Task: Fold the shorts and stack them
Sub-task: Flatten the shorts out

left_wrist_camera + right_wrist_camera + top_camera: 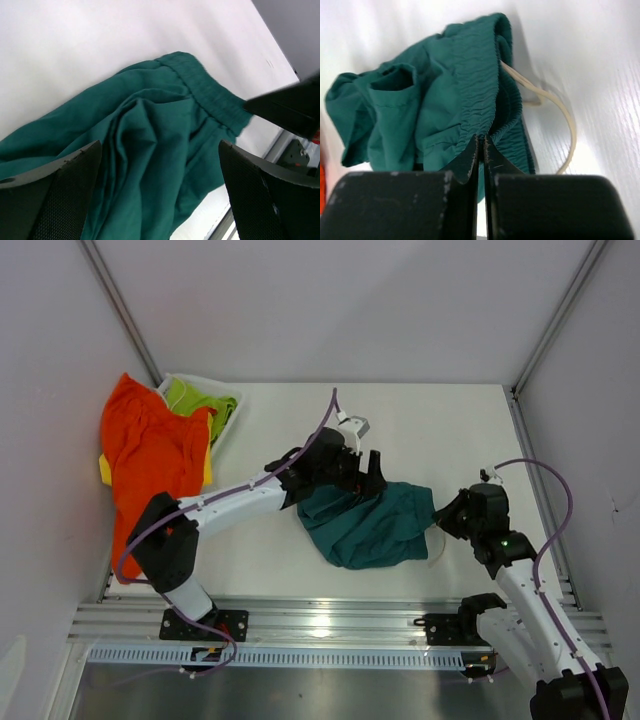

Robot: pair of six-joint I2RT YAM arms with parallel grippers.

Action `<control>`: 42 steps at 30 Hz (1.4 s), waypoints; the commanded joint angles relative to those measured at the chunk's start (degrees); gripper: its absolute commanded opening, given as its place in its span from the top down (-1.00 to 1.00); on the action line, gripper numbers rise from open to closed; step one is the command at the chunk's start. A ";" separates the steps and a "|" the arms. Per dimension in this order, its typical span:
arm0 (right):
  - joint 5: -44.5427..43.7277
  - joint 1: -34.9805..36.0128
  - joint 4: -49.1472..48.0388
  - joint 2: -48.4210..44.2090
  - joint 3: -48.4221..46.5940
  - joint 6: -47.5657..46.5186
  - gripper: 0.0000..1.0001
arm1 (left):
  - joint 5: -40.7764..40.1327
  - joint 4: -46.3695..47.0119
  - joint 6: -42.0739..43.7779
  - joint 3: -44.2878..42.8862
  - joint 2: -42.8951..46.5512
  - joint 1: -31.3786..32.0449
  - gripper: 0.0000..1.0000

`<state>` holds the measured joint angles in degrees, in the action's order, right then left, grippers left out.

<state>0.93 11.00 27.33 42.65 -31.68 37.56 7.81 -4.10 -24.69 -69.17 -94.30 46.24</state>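
Walls [300,300] of pale grey are closing in on three sides, and we are looking down on a white table [440,430] with a metal rail [330,622] running along its near edge.

At the far left we are seeing the orange shorts [150,455] lying heaped against the left wall, with the yellow shorts [104,470] peeking out from under them. Just beside them, in the back corner, a white tray [205,385] is holding the green shorts [195,400].

Moving toward the middle, the left gripper [365,475] [160,147] is hanging over the far edge of the teal shorts [365,525] [150,130] [420,95]. Its fingers [75,190] are standing wide apart and gripping nothing. We are not able to tell whether they are touching the cloth.

The teal shorts are lying crumpled on the bare table, right of centre, well apart from the orange heap.

On the right, the right gripper [445,515] [482,142] is pinching the gathered waistband, its jaws pressed together on the cloth. A pale drawstring [567,120] is looping out onto the table beside it.
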 commanded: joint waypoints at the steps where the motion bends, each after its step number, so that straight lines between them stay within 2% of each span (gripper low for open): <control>1: -2.77 -0.02 0.53 0.41 1.36 0.41 1.00 | 0.97 2.26 6.31 -4.04 0.35 2.53 -0.99; 10: -2.51 -0.20 -1.05 1.03 1.80 0.32 1.00 | -7.53 -11.10 10.62 -17.05 -8.52 10.45 -0.89; 15: -2.42 -0.37 -1.23 0.77 1.80 0.41 1.00 | -8.96 -13.30 10.36 -20.21 -11.95 10.98 -0.62; 25: -1.90 -0.63 -1.23 0.06 1.80 0.76 1.00 | -13.44 -18.13 8.95 -25.05 -19.16 10.98 -0.55; 27: -1.81 -0.63 -1.40 -0.03 1.89 0.85 1.00 | -13.70 -18.57 8.87 -26.10 -20.56 10.98 -0.38; 28: -1.81 -0.72 -1.40 0.06 1.89 0.85 1.00 | -13.62 -18.84 8.95 -26.54 -20.92 10.98 -0.08; 30: -1.81 -0.72 -1.49 -0.03 1.89 0.85 1.00 | -14.22 -18.93 8.61 -26.46 -21.10 10.98 0.19; 31: -1.89 -0.72 -1.41 0.06 1.89 0.85 1.00 | -14.49 -18.76 8.52 -26.28 -20.75 10.98 0.45; 34: -1.98 -0.81 -1.49 0.15 1.89 0.67 1.00 | -17.56 -19.36 7.64 -26.54 -19.09 10.89 0.95; 37: -1.63 -1.16 -2.19 0.68 1.62 0.67 1.00 | -20.29 -23.57 5.18 -28.57 -17.15 8.53 1.00; 40: 0.38 -1.95 -3.60 2.25 -0.74 0.58 1.00 | -19.77 -27.89 -0.43 -27.70 -11.71 1.60 1.00; 42: 1.18 -2.39 -3.95 4.54 -4.94 0.58 1.00 | -19.85 -28.59 -4.39 -24.98 -5.04 -5.17 1.00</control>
<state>0.34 9.39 26.55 45.12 -30.48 37.93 -8.82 -29.63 -21.89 -94.24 -111.48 51.20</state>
